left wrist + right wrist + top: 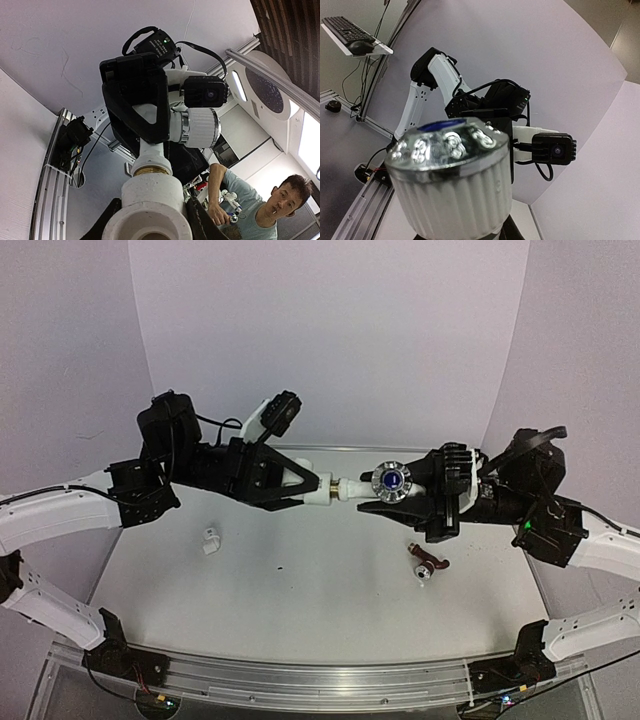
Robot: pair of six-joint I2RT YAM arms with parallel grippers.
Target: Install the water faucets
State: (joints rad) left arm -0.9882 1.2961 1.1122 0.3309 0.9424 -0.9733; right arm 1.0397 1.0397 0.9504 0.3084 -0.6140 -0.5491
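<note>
A water faucet [385, 482] hangs level above the table, its round silvery knob with a blue centre [450, 150] facing up. My right gripper [405, 495] is shut on its white body. The faucet's brass-coloured threaded end [152, 170] meets the mouth of a white elbow fitting [150, 207], and only a thin ring of brass shows. My left gripper [298, 483] is shut on that fitting, with a dark finger [202, 222] on either side. The two grippers face each other, nearly touching.
A second white elbow fitting [210, 541] lies on the table's left part. A small dark-red and silvery piece [428, 565] lies right of centre. The side walls stand close behind each arm. A metal rail [300, 680] runs along the near edge.
</note>
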